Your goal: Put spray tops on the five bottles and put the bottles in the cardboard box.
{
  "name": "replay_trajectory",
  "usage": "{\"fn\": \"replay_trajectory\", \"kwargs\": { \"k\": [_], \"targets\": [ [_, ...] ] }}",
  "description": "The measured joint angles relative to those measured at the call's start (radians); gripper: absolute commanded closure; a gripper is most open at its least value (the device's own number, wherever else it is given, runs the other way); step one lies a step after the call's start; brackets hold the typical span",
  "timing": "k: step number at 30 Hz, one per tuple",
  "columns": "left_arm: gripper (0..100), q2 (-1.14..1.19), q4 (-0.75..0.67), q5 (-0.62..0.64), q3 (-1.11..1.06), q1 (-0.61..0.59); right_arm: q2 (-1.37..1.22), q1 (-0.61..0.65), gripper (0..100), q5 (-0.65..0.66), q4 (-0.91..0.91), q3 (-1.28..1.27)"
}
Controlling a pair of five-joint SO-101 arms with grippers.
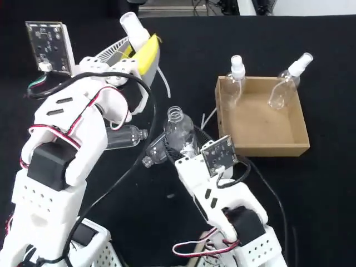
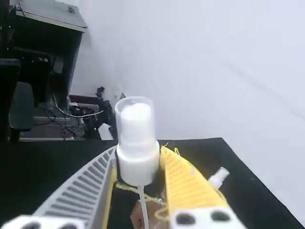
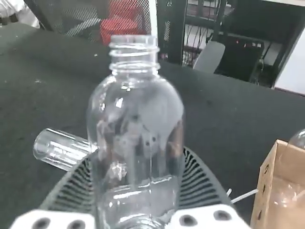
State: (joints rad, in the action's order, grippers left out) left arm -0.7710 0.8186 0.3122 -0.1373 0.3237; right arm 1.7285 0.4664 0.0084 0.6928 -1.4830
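Just beside the cardboard box (image 1: 266, 150), the right gripper (image 3: 136, 171) pinches an uncapped bottle (image 3: 136, 114) upright. Farther from the box, the left gripper (image 2: 138, 160) clamps a spray top (image 2: 136, 133) (two capped bottles (image 1: 236, 83) lean inside the box).

No readable text, labels or numbers anywhere.

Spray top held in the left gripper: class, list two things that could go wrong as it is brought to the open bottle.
1. The spray top trails a thin hanging tube. The tube may well miss the narrow neck of the bottle, which the right gripper holds upright, and catch on the rim.
2. A loose bottle lies on its side close beside the held one. A swinging arm could knock it and set it rolling.
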Motion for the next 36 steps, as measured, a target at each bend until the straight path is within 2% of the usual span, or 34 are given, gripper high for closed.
{"fn": "replay_trajectory", "kwargs": {
  "k": [12,26,32,36],
  "targets": [
    [97,-0.158,0.011,0.000,-0.002,0.061,0.002,0.000,98.7,0.000,0.000,0.000],
    [97,-0.178,0.031,0.000,-0.161,0.071,0.006,0.000,98.7,0.000,0.000,0.000],
    [97,-0.176,0.031,0.005,-0.307,0.072,0.006,0.002,98.7,0.003,0.000,0.000],
    [95,-0.176,0.044,0.015,-0.334,0.114,0.006,0.002,98.7,0.003,0.000,0.000]
  ]
}}
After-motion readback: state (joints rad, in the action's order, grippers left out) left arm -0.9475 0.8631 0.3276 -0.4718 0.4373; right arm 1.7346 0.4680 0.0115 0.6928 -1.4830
